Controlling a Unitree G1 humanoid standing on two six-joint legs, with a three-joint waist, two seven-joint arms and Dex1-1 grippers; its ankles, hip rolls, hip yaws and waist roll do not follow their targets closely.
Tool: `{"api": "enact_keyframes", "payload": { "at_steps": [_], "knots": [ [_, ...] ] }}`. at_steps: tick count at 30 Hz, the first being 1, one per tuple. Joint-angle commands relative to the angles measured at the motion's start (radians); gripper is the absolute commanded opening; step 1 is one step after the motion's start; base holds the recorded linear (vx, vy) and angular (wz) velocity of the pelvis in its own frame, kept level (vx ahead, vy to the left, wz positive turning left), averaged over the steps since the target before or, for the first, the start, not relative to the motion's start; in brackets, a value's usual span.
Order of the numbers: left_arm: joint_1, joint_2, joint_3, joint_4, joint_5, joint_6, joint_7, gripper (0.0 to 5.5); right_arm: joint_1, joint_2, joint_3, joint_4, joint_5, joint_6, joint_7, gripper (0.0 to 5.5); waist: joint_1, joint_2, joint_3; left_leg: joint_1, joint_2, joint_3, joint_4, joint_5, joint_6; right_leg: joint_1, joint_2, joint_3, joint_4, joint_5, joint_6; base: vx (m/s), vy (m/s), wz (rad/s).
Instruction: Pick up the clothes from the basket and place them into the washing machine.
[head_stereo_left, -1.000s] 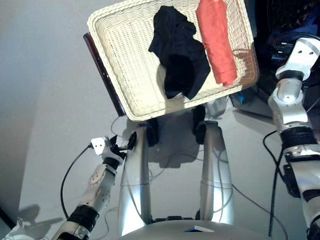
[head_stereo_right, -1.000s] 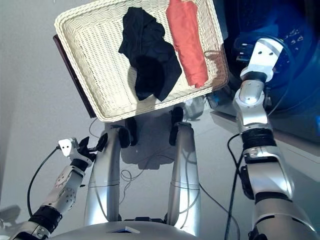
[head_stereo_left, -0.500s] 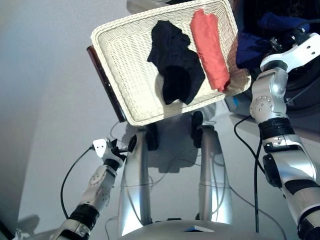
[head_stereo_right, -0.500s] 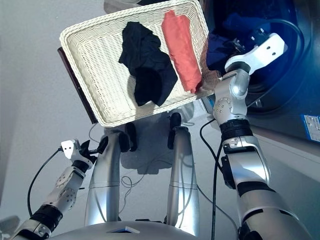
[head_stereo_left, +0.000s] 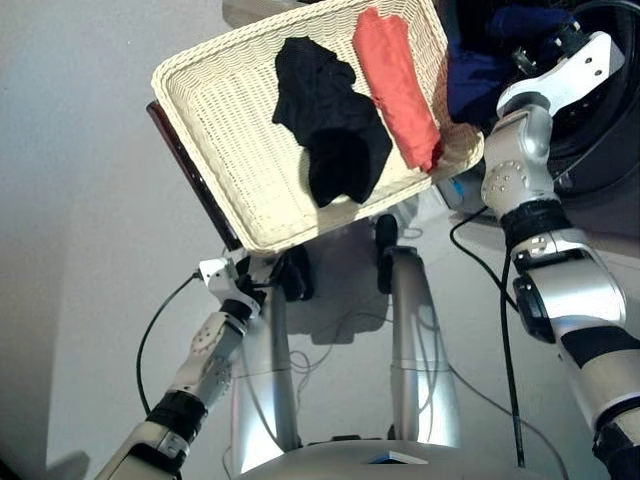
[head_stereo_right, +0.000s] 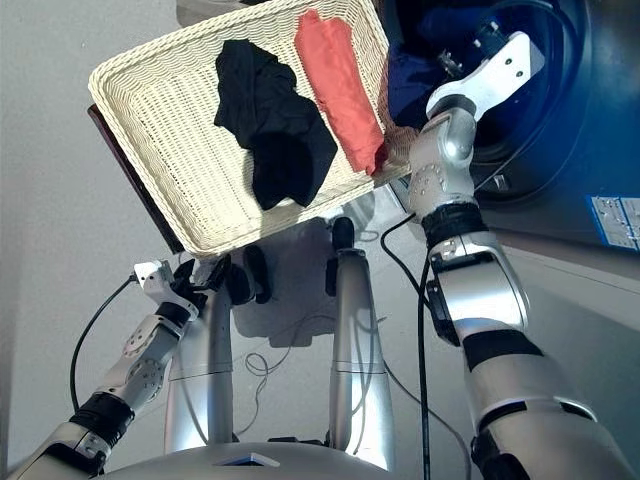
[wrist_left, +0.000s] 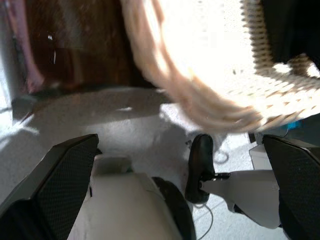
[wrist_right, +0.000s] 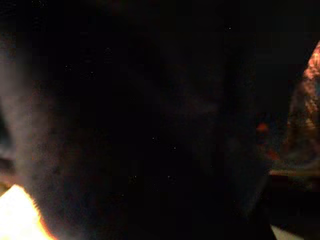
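At the washing machine (head_stereo_right: 545, 120), the right gripper (head_stereo_right: 470, 45) is now carrying the navy garment (head_stereo_right: 415, 75) drumward; its jaws I cannot tell. Black garment (head_stereo_left: 330, 120) and coral garment (head_stereo_left: 395, 80) are lying in the basket (head_stereo_left: 215, 140). The left wrist view is showing the left gripper (wrist_left: 175, 175) spread apart.

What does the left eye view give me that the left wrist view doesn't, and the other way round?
Only the left eye view shows the whole black garment and the coral garment lying in the basket, plus navy cloth by the right arm at the washing machine. Only the left wrist view shows the left gripper with its fingers apart, empty. Both show the basket's woven rim.
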Motion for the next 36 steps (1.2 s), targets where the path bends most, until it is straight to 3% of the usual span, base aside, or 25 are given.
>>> {"api": "enact_keyframes", "payload": {
  "at_steps": [1,11,18,27,36],
  "knots": [
    [0.040,-0.005,-0.017,-0.049,-0.010,0.000,-0.023,5.50,-0.100,-0.160,-0.010,0.043,0.087,-0.033,0.015,0.00,0.013,0.044,-0.030,0.015,-0.005,-0.045,-0.120,0.090,-0.054,0.063,0.002,-0.055,-0.039,-0.017,-0.073,0.000,0.000,0.000],
    [0.080,0.026,-0.034,-0.137,-0.041,0.006,-0.044,5.50,-0.264,-0.336,0.075,0.207,0.085,0.011,-0.021,0.00,0.038,0.052,-0.038,0.002,-0.012,-0.050,-0.127,0.102,-0.060,0.053,-0.002,-0.060,-0.033,-0.015,-0.073,0.000,0.000,0.000],
    [0.085,0.036,-0.036,-0.171,-0.058,-0.001,-0.042,5.50,-0.355,-0.465,0.256,0.267,-0.141,0.075,-0.068,0.00,0.038,0.043,-0.044,-0.004,-0.010,-0.054,-0.130,0.109,-0.063,0.051,-0.003,-0.065,-0.036,-0.010,-0.071,0.000,0.000,0.000],
    [0.072,0.028,-0.036,-0.183,-0.053,-0.022,-0.011,5.50,-0.353,-0.518,0.305,0.267,-0.362,0.073,-0.210,0.00,0.027,0.043,-0.046,-0.001,-0.011,-0.055,-0.137,0.112,-0.066,0.053,-0.002,-0.067,-0.043,-0.008,-0.070,0.000,0.000,0.000],
    [0.060,0.008,-0.052,-0.184,-0.057,-0.020,0.011,5.50,-0.339,-0.520,0.259,0.394,-0.297,0.129,-0.235,0.00,0.032,0.047,-0.048,-0.003,-0.010,-0.053,-0.135,0.108,-0.066,0.054,-0.005,-0.071,-0.044,-0.010,-0.071,0.000,0.000,0.000]
  ]
}}
